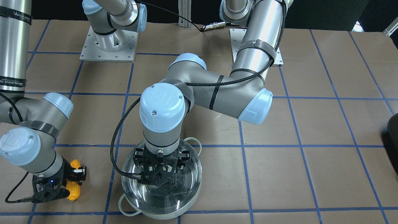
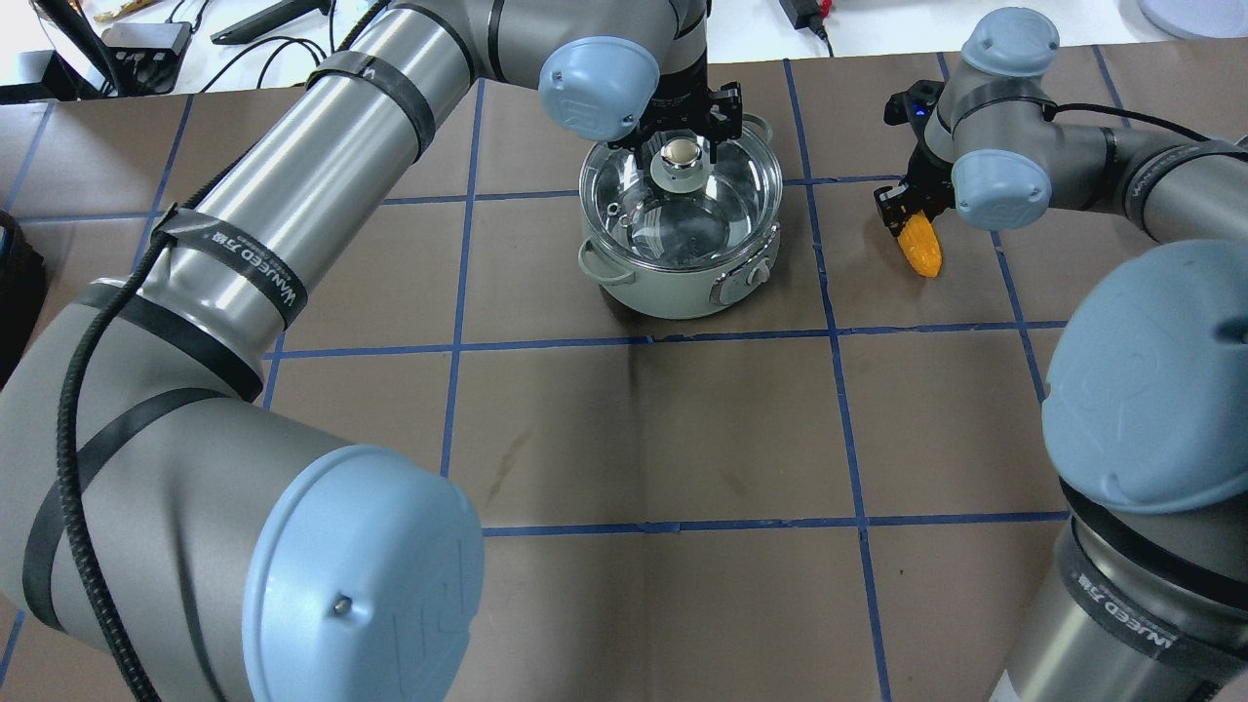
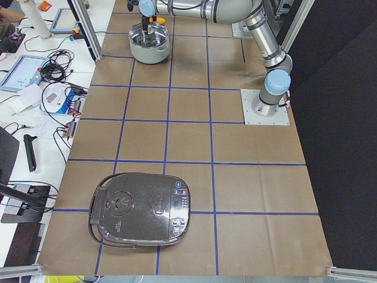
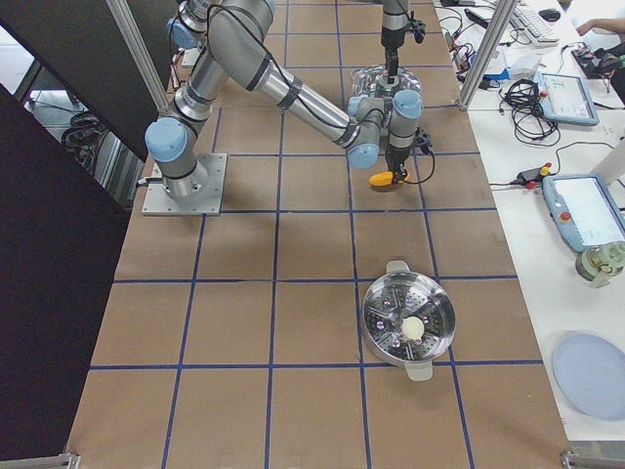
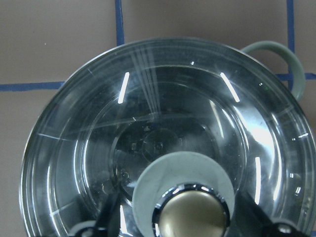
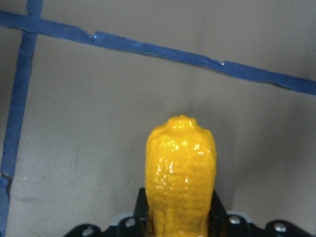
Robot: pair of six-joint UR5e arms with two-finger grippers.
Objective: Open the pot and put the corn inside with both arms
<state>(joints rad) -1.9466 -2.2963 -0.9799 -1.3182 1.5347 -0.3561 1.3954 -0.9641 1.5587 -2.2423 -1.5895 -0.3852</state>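
Note:
The steel pot (image 2: 673,288) stands on the brown table with its glass lid (image 2: 726,210) on it. My left gripper (image 2: 682,146) hangs straight down over the lid, its open jaws on either side of the pale knob (image 5: 190,217). In the left wrist view the fingers (image 5: 106,222) stand a little off the knob. The orange-yellow corn (image 2: 922,250) is to the pot's right in the overhead view. My right gripper (image 2: 905,210) is shut on its middle, tip pointing out (image 6: 180,158), at or just above the table.
A black rice cooker (image 3: 138,209) sits at the table's end on my left. A steel steamer pot (image 4: 407,320) sits at the end on my right. The arm bases (image 1: 108,42) stand at the back. Blue tape lines cross the table.

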